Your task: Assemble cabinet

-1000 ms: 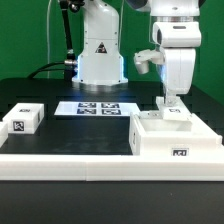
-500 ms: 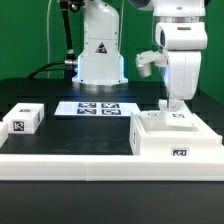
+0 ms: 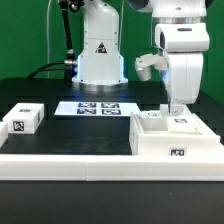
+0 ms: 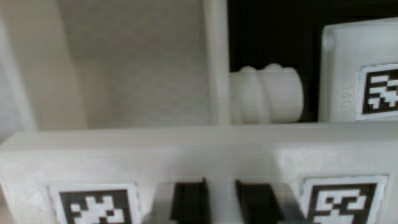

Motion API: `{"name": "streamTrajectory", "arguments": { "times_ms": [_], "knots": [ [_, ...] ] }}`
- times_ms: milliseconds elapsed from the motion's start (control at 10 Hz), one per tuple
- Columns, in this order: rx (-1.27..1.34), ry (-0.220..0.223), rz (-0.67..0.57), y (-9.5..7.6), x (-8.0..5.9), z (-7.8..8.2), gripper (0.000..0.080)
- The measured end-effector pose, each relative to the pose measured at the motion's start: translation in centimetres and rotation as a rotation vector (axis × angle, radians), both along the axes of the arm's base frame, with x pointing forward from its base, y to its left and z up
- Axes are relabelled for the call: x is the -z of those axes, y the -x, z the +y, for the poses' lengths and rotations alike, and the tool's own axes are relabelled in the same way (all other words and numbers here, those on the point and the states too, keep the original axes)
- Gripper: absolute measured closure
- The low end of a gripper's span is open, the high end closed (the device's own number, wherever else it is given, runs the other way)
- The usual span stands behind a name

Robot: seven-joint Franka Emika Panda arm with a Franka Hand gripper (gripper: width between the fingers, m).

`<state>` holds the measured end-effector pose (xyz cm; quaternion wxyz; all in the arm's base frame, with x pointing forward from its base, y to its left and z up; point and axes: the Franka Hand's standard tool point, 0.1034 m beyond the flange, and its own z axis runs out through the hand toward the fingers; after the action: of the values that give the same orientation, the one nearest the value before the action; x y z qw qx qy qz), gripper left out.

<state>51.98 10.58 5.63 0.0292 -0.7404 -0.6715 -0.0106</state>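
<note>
Exterior view: cabinet (image 3: 175,140) sits at the front of the table (image 3: 60,98) on the view's right. The gripper (image 3: 177,108) is down at its top rear edge, and the jaws are nearly closed, most likely holding something. A small tagged block (image 3: 22,120) is well apart at the view's left with the marker board (image 3: 98,108) further back between them; the blurred wrist view shows a ribbed white peg (image 4: 276,92) against black.
</note>
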Motion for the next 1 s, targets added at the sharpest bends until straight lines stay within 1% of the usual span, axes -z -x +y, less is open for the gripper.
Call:
{"name": "streamTrajectory", "arguments": {
  "times_ms": [100, 300, 500, 800, 900, 1000],
  "knots": [
    [-0.003, -0.002, -0.003, -0.1, 0.0, 0.0, 0.0729],
    [0.001, -0.009, -0.021, -1.0, 0.0, -0.2, 0.0729],
    [0.011, -0.013, -0.027, -2.8, 0.0, -0.3, 0.0729],
    [0.014, -0.021, -0.050, -4.9, 0.0, -0.5, 0.0729],
    [0.016, -0.023, -0.056, -5.4, 0.0, -0.6, 0.0729],
    [0.016, -0.021, -0.050, -5.4, 0.0, -0.6, 0.0729]
  ]
}}
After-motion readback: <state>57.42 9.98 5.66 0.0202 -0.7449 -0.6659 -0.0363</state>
